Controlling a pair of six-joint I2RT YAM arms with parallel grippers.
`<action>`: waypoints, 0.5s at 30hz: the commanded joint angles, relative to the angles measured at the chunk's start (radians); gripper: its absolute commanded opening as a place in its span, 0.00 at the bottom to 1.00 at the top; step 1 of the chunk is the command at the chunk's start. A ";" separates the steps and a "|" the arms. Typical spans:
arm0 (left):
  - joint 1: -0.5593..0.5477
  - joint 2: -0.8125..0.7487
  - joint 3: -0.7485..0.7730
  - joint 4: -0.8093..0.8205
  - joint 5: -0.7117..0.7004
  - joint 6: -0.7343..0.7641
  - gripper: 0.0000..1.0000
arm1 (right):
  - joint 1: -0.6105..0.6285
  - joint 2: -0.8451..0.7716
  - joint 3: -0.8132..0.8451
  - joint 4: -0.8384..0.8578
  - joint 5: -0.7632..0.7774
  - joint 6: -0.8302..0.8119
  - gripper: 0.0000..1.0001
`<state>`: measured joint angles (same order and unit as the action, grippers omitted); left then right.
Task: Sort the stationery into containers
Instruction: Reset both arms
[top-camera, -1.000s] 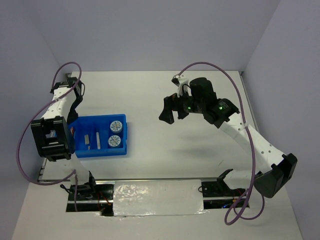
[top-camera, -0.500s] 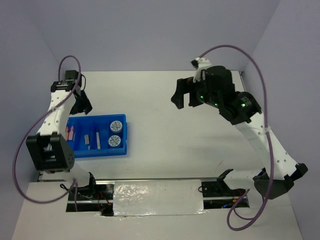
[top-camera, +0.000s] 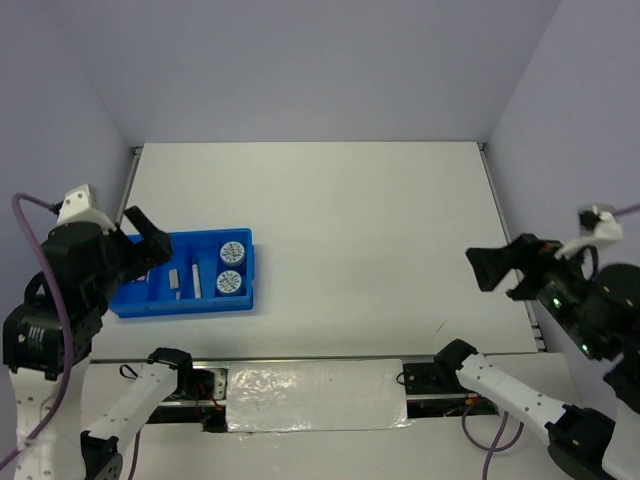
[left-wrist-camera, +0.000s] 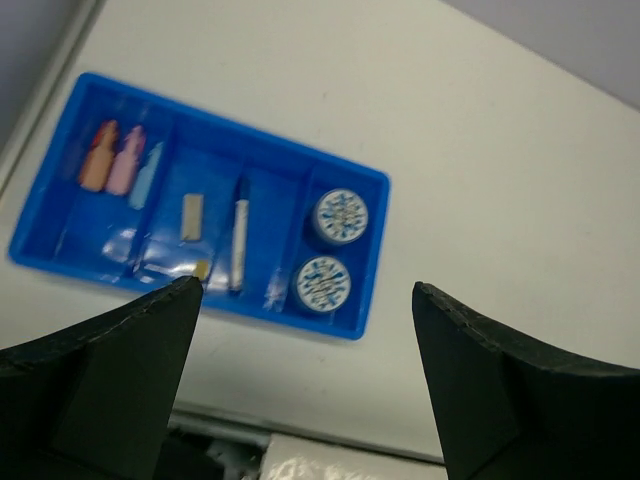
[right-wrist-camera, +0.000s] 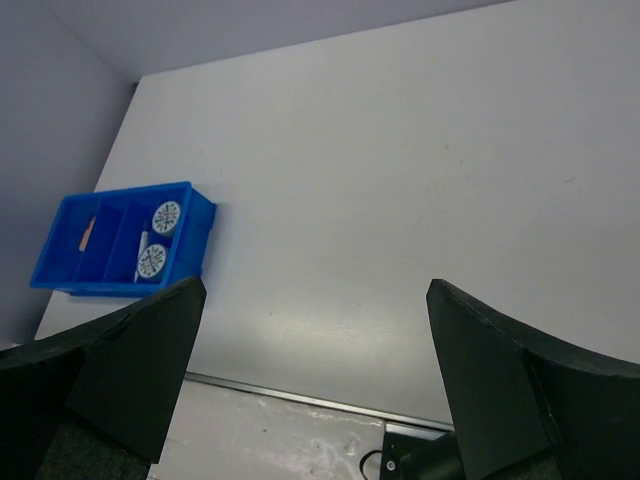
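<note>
Now left gripper (left-wrist-camera: 305, 288) clear of tray (left-wrist-camera: 372, 260).

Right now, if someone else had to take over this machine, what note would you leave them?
Left gripper: open, empty, raised above the tray.
Right gripper: open, empty, raised at the right, far from the tray.
In the tray: two tape rolls at one end, pen and two small blocks in the middle, orange, pink and blue sticks at the other end.
Done: all visible stationery is sorted.
Left: nothing seen loose on the table.
</note>
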<state>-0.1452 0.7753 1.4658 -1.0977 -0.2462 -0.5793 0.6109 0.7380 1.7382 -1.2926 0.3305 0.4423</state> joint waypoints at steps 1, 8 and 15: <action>-0.025 -0.054 0.010 -0.177 -0.163 0.009 0.99 | 0.003 -0.074 -0.040 -0.144 0.097 0.006 1.00; -0.027 -0.280 0.045 -0.271 -0.249 0.070 0.99 | 0.003 -0.212 -0.074 -0.148 0.137 -0.088 1.00; -0.028 -0.343 0.058 -0.275 -0.245 0.121 0.99 | 0.003 -0.184 -0.121 -0.143 0.119 -0.094 1.00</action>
<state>-0.1673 0.4232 1.5360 -1.3556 -0.4763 -0.4957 0.6109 0.5220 1.6409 -1.3499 0.4347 0.3649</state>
